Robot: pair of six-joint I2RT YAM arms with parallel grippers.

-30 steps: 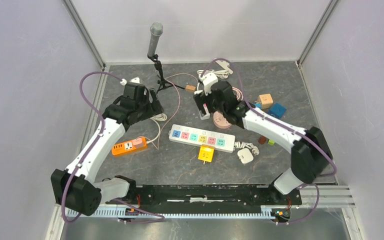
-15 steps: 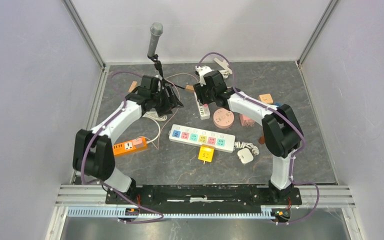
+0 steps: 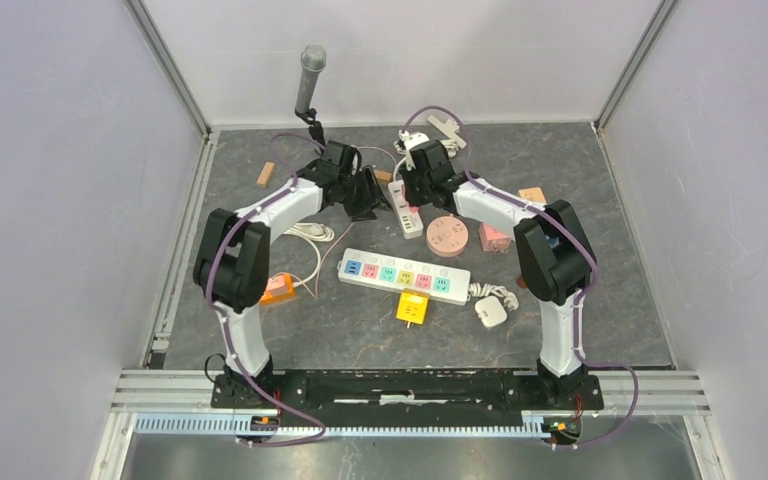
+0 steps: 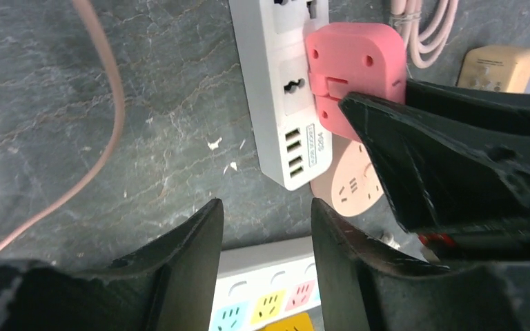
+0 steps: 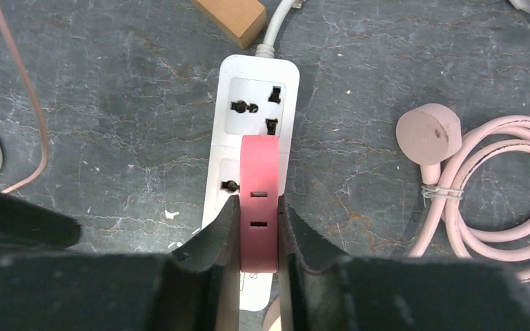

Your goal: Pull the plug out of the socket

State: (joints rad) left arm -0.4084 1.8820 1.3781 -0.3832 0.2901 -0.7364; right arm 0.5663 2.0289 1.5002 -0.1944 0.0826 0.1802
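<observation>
Showing what overhead hides, the right wrist view catches the right claw (image 5: 257,207) clamping the pink plug (image 5: 259,162); left claw (image 4: 266,210) half-open.

A flat pink plug (image 5: 259,179) stands on edge in the second outlet of a white power strip (image 5: 255,103) lying flat near the table's (image 5: 110,103) far edge, mid-width.

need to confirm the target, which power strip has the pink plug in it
The short white strip with USB ports, at the back; the right gripper clamps the pink plug on it. The long coloured-socket strip holds none.
</observation>
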